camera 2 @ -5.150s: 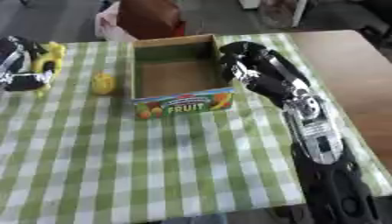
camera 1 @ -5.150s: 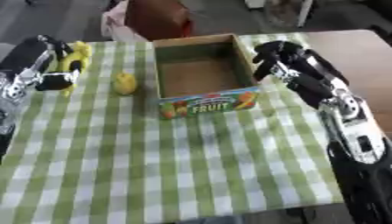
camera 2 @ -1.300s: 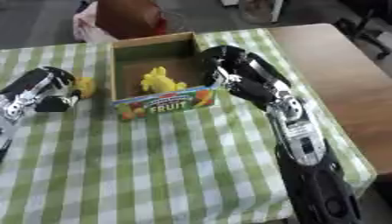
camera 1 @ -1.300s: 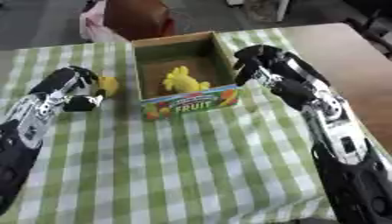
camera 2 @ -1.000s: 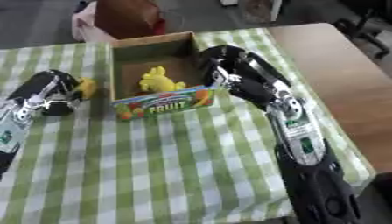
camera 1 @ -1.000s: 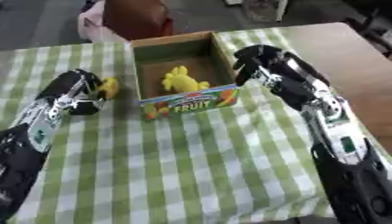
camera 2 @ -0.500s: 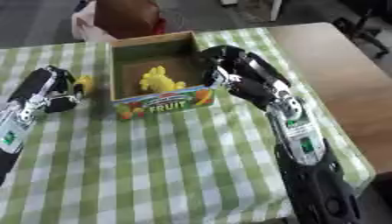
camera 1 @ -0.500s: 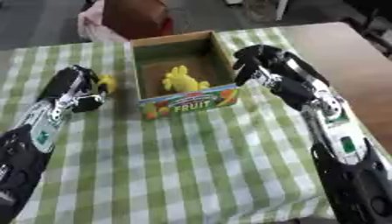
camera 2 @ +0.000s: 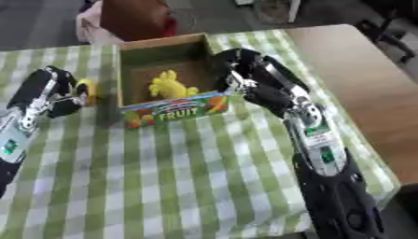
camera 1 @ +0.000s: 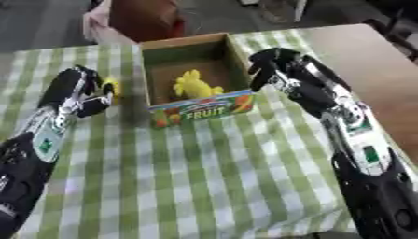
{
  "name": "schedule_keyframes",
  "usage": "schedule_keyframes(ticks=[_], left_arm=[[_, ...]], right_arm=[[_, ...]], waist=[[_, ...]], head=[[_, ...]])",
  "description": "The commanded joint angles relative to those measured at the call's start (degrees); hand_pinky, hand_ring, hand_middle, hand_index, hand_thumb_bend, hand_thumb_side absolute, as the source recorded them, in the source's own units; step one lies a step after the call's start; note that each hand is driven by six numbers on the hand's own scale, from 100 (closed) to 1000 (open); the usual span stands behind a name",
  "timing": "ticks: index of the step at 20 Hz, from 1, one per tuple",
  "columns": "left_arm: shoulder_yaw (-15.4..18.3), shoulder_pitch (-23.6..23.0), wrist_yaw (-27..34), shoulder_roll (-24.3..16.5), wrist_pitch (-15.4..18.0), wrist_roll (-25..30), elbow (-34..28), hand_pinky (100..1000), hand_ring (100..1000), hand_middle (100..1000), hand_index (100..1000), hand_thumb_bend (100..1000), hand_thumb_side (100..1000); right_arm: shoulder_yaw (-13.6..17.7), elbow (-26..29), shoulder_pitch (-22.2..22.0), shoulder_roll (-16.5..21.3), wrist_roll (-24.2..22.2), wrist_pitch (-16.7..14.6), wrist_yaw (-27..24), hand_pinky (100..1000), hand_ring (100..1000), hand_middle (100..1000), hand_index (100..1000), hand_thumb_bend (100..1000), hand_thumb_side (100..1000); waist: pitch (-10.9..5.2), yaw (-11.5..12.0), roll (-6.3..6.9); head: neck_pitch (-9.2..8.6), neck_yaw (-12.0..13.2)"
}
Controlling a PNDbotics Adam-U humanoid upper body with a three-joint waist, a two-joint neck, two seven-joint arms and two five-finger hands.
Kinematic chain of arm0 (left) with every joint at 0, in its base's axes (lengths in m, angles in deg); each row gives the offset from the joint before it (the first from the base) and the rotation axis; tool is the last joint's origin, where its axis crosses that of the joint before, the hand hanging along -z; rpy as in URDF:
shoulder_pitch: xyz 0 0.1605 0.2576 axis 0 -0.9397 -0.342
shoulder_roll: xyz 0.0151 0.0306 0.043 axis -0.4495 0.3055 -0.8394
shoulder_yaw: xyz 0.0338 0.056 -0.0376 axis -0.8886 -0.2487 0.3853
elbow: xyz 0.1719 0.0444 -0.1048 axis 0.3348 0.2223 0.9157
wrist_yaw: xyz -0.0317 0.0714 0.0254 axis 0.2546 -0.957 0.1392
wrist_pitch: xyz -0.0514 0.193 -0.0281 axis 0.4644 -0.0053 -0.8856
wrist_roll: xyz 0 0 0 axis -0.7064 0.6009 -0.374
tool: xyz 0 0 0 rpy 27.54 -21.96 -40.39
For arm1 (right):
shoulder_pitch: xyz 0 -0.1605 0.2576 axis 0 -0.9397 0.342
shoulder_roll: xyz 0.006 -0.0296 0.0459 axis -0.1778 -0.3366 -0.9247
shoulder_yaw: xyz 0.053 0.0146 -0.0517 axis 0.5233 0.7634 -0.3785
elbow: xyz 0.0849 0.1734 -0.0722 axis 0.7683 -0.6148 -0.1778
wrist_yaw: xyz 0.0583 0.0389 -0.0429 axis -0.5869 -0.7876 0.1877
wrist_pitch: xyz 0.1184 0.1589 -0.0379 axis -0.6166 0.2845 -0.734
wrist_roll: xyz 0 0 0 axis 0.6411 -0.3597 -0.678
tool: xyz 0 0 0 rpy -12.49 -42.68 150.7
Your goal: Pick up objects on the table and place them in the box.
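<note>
- Left eye view: your left hand (camera 1: 81,93) lies on the green checked tablecloth (camera 1: 204,172), left of the box (camera 1: 196,77). Its fingers are curled beside a small yellow object (camera 1: 110,87) that shows at the hand's right edge. The hand touches or nearly touches that object; you cannot tell from here whether the fingers actually close round it.
- Left eye view: the box stands open-topped, with a "FRUIT" label on its near wall. A yellow toy (camera 1: 194,85) lies inside on the box floor, towards the near wall.
- Left eye view: your right hand (camera 1: 274,70) hovers in the air above and right of the box, fingers bent. It holds no loose object.
- Right eye view: the small yellow object (camera 2: 86,88) shows between your left hand (camera 2: 51,95) and the box's left wall (camera 2: 120,88), on the cloth and outside the box.
- Right eye view: your right hand (camera 2: 241,72) hangs above the box's right rim, fingers curled.
- Right eye view: bare brown table (camera 2: 367,74) shows right of the cloth.
</note>
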Motion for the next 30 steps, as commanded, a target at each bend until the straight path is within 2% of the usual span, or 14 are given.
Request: schedule_keyframes(ticks=[1,9,16,19,20,21,23,24,25,26,28,29,30], left_arm=[[0.32,1.49,1.63,-1.15,-0.08,-1.69,-2.36,511,405,332,490,100,306],[-0.86,3.57,10.23,-2.51,0.05,-2.04,-10.04,503,394,320,478,100,336],[-4.18,5.89,12.88,0.16,1.41,1.51,-12.96,519,420,346,502,100,325],[-5.38,6.32,12.05,1.85,3.0,4.43,-12.31,541,457,385,535,100,277],[-5.7,6.32,11.7,2.38,3.72,5.59,-12.02,554,478,415,559,100,221],[-5.99,6.26,11.48,2.85,4.65,6.78,-11.78,561,489,431,573,100,205],[-6.55,5.96,11.33,3.51,6.8,9.12,-11.44,585,527,486,623,100,259],[-6.6,5.79,11.3,3.7,7.6,10.02,-11.26,605,556,536,676,157,419],[-6.6,5.59,11.18,3.83,8.12,10.72,-11.07,612,565,550,690,201,455],[-6.48,5.43,11.03,3.87,8.4,11.14,-10.92,627,587,582,724,321,559],[-6.02,5.11,11.23,3.79,8.36,11.14,-10.7,640,611,624,771,437,686],[-5.81,4.98,11.59,3.66,8.23,10.87,-10.69,641,612,626,774,443,693],[-5.66,4.85,12.0,3.54,8.06,10.56,-10.7,644,623,646,792,490,742]], right_arm=[[0.44,0.42,1.17,0.45,-0.05,-0.25,0.36,578,565,604,764,100,490],[0.32,0.4,1.15,0.33,-0.09,-0.25,0.46,578,565,604,764,100,491],[-0.1,0.39,1.21,-0.29,-0.47,-0.25,0.37,579,565,604,764,100,492],[-0.24,0.42,1.28,-0.56,-0.63,-0.22,0.35,579,565,603,764,100,492],[-0.28,0.44,1.3,-0.63,-0.67,-0.21,0.35,579,565,603,764,100,492],[-0.3,0.45,1.3,-0.69,-0.7,-0.19,0.35,579,565,603,764,100,493],[-0.31,0.48,1.3,-0.74,-0.73,-0.15,0.37,579,565,603,764,100,494],[-0.3,0.49,1.29,-0.76,-0.74,-0.14,0.38,578,565,603,764,100,495],[-0.28,0.5,1.27,-0.77,-0.73,-0.12,0.39,579,565,603,764,100,495],[-0.26,0.51,1.25,-0.78,-0.73,-0.11,0.4,579,565,603,764,100,495],[-0.18,0.53,1.2,-0.75,-0.68,-0.08,0.44,579,565,603,764,100,496],[-0.15,0.54,1.19,-0.74,-0.66,-0.06,0.44,579,565,603,764,100,496],[-0.13,0.54,1.18,-0.73,-0.64,-0.05,0.45,578,565,603,764,100,497]], waist=[[-0.93,0.04,0.0],[-1.17,-0.14,0.14],[-1.31,-0.97,-0.04],[-1.29,-1.48,-0.08],[-1.26,-1.63,-0.08],[-1.24,-1.75,-0.08],[-1.17,-1.92,-0.07],[-1.15,-1.97,-0.07],[-1.14,-2.01,-0.07],[-1.13,-2.02,-0.07],[-1.1,-1.95,-0.08],[-1.09,-1.88,-0.08],[-1.08,-1.8,-0.08]], head=[[0.29,-0.19],[0.29,-0.3],[0.29,0.39],[0.29,0.59],[0.29,0.65],[0.29,0.66],[0.29,0.62],[0.29,0.59],[0.29,0.55],[0.29,0.5],[0.29,0.35],[0.29,0.27],[0.29,0.22]])
